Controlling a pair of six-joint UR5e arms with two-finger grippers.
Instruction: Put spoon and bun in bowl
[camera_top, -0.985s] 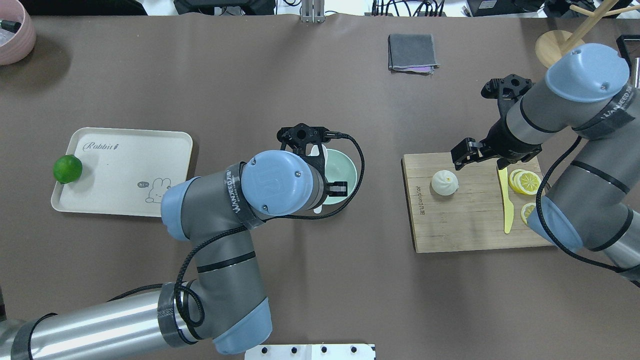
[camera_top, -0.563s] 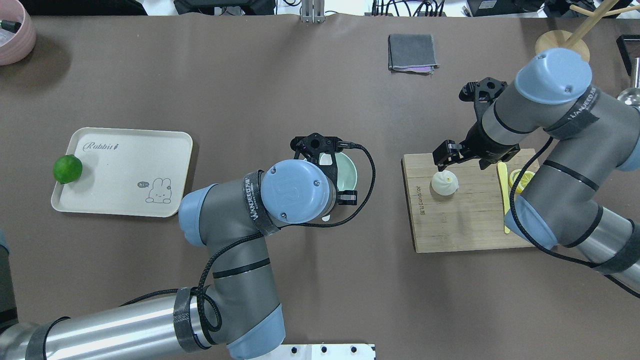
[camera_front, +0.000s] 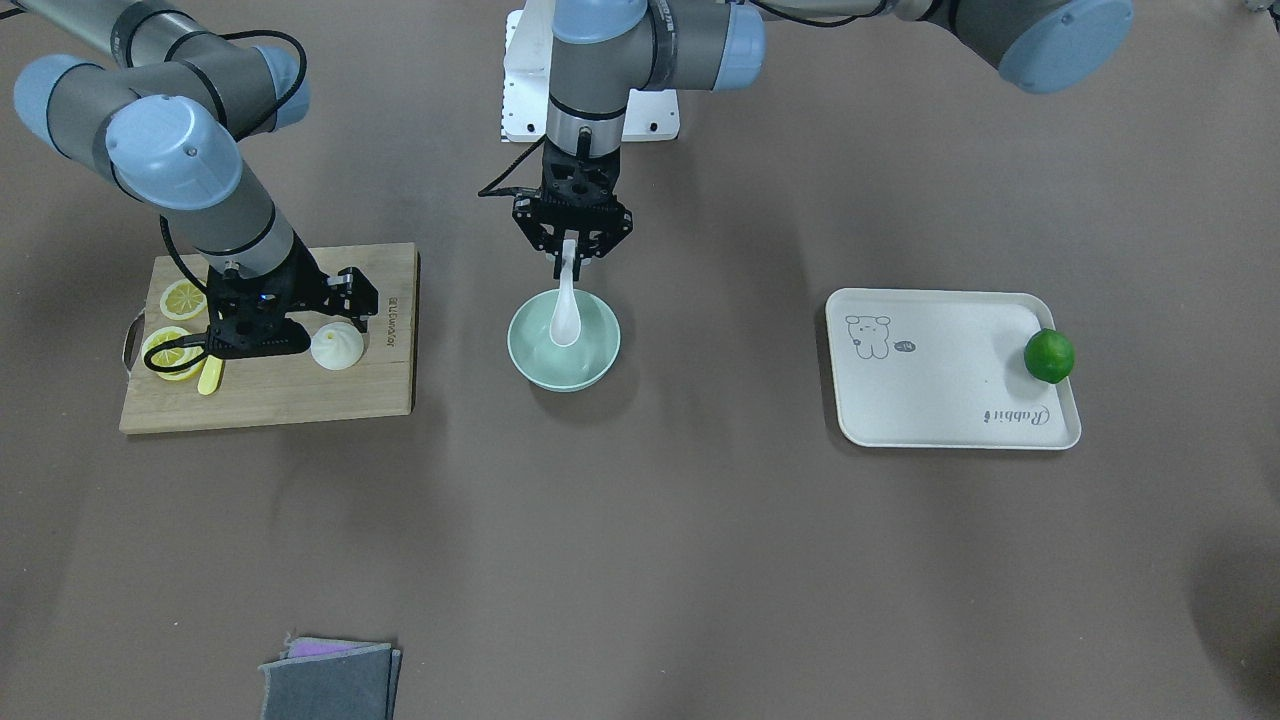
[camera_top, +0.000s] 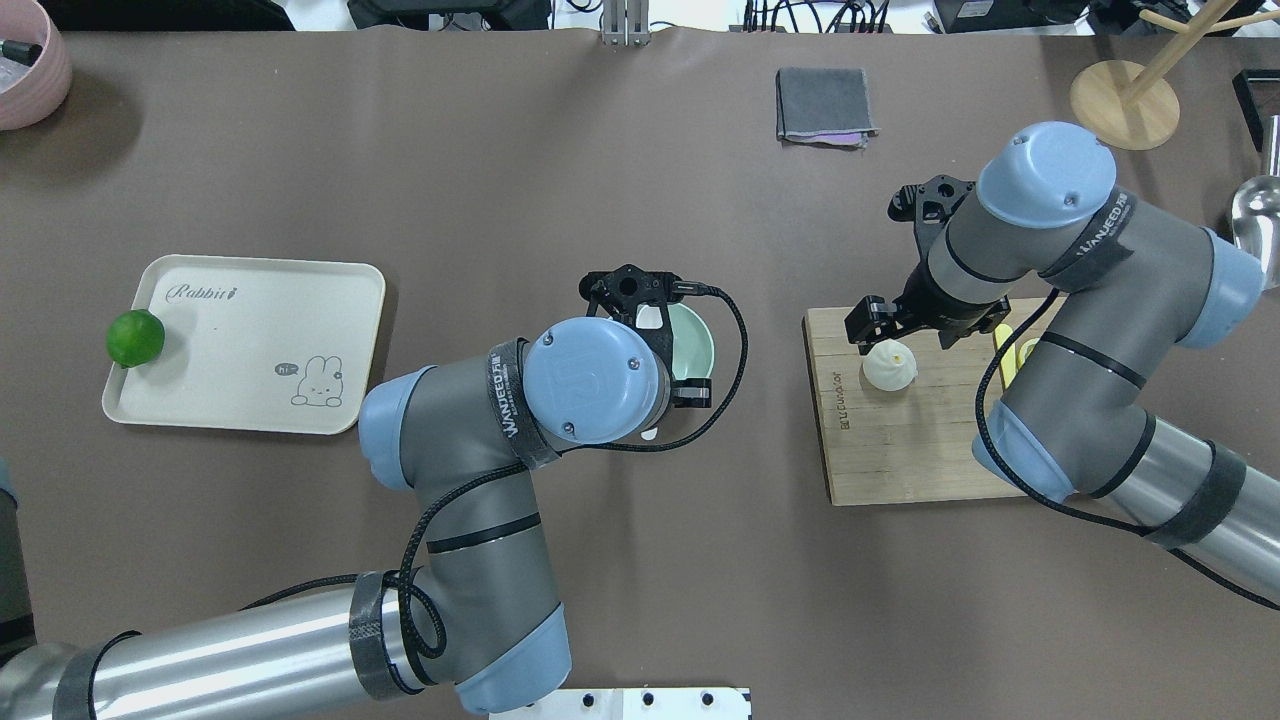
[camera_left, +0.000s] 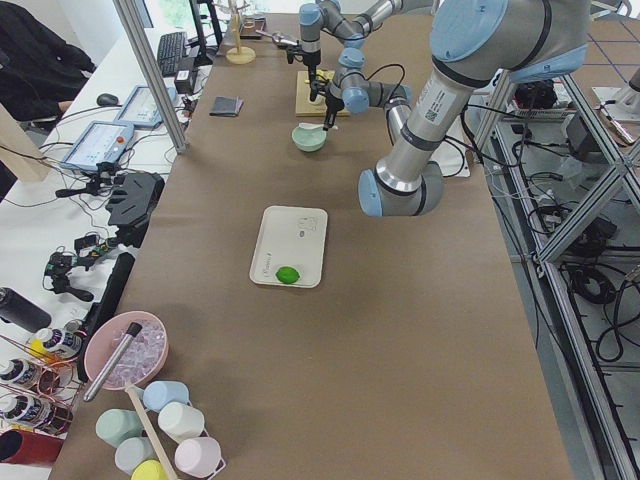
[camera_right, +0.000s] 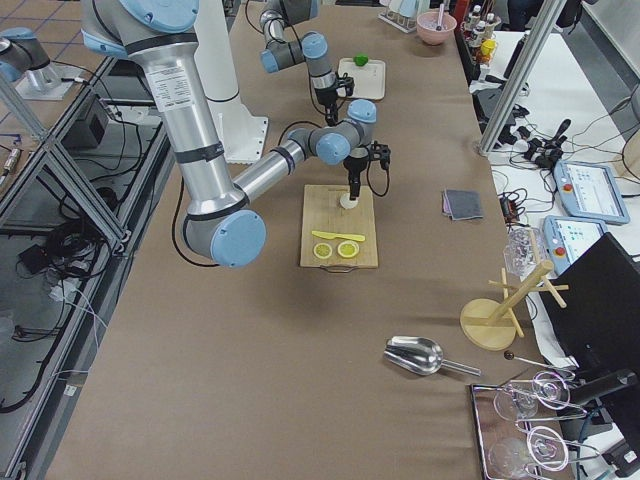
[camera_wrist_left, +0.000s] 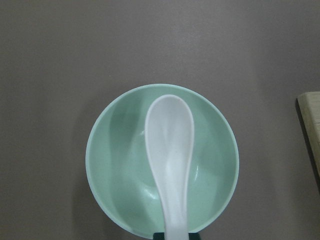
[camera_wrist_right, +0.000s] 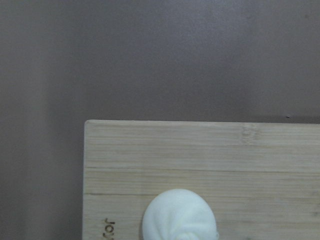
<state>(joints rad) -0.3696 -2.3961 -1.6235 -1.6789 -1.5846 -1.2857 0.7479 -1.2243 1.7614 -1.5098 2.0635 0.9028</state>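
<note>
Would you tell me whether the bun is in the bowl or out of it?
Out. The bun sits on the wooden cutting board, well apart from the bowl, where only the spoon shows.

This is a robot lab. Two big grey and blue robot arms (camera_top: 590, 380) are fixed at a long table covered in a brown sheet (camera_left: 330, 330). Silver metal frame posts (camera_left: 150, 75) stand beside it. Black cables (camera_left: 600, 290) lie in loops on the floor. On a white side desk there are a black keyboard (camera_left: 172, 52), a flat control pad with a screen (camera_left: 98, 147) and black handheld gadgets (camera_left: 130, 197). Pastel plastic cups (camera_left: 160, 430) and a tray of wine glasses (camera_right: 545, 440) sit at the table's ends.
</note>
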